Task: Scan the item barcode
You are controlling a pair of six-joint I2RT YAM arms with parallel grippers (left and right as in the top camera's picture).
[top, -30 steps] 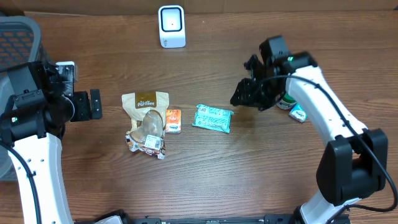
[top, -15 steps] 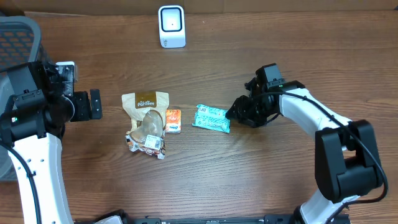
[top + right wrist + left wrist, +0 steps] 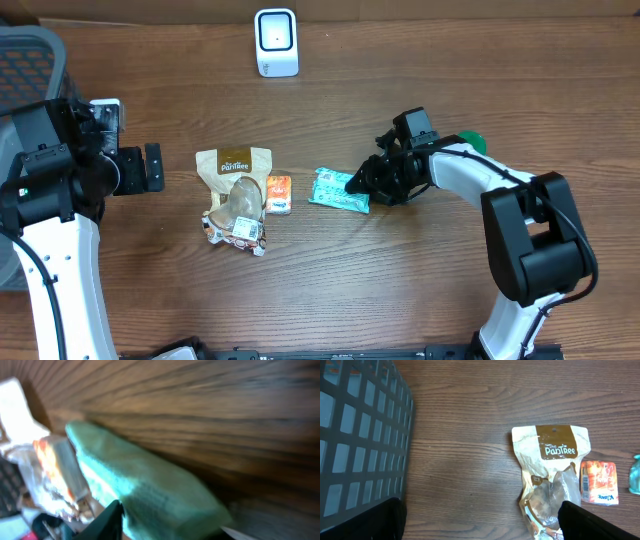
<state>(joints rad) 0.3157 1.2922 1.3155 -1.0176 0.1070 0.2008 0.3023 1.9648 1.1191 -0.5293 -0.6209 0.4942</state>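
A teal packet lies flat on the wooden table, right of centre. My right gripper is low at its right end. In the right wrist view the packet fills the gap between the two fingers of that gripper, but the frame is blurred and I cannot tell whether they press on it. A white barcode scanner stands at the table's far edge. My left gripper hangs open at the left with nothing in it; in its own view a grey mesh basket is on the left and a tan pouch on the right.
A tan PanTree pouch lies left of the teal packet, a small orange packet beside it. A grey mesh basket sits at the far left. Something green shows behind the right arm.
The right arm has swung down and left from near the far right items to the teal packet's right end, and its jaws have narrowed. The left arm has not moved.
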